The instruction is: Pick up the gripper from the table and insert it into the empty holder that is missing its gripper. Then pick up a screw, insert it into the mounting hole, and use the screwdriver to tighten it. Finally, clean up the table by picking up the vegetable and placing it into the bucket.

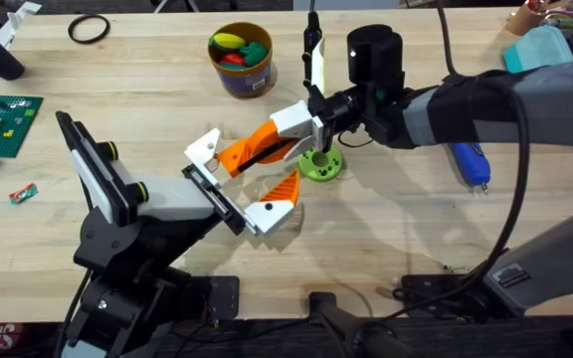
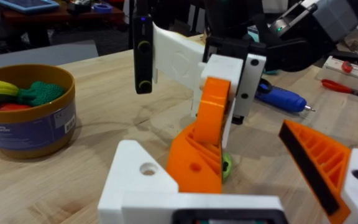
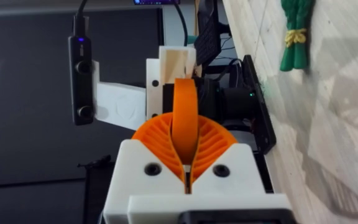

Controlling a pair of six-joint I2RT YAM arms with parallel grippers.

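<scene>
Orange wedge gripper (image 1: 252, 149) is clamped in my right gripper (image 1: 304, 125), held tilted above the tabletop (image 1: 396, 229), its orange lower end just beside the white holder (image 1: 215, 194) on my left arm. Left gripper state: open.

The desk (image 1: 446, 229) is pale wood with visible grain, matt. The gripper (image 1: 257, 149) looks like ribbed orange plastic. The screwdriver (image 1: 469, 162) is glossy blue plastic.
</scene>
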